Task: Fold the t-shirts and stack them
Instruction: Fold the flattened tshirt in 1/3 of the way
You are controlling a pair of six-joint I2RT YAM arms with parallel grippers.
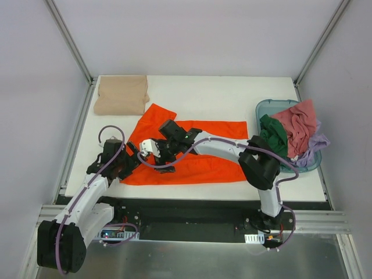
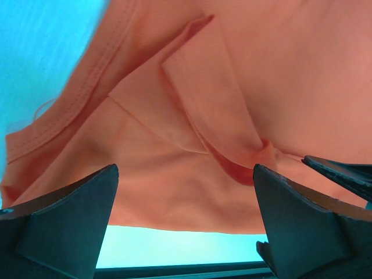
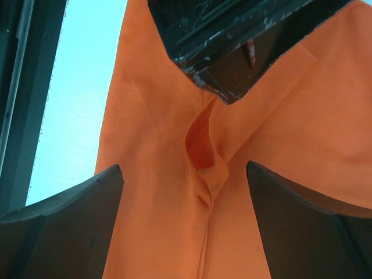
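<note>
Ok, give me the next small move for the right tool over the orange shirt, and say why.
Probably lower the right tool and close it on the raised crease in the orange t-shirt. Its jaws stand open with that crease right between them, and the left tool, also open, holds nothing, so no cloth is gripped yet for the next fold.

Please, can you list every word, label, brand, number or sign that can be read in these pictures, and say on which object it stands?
No text can be read in any view.
White tag beside the right arm's base: too small to read.
Small board beside the left arm's base: markings too small to read.
Orange t-shirt, tan t-shirt, teal tub: no print or label visible.
</note>
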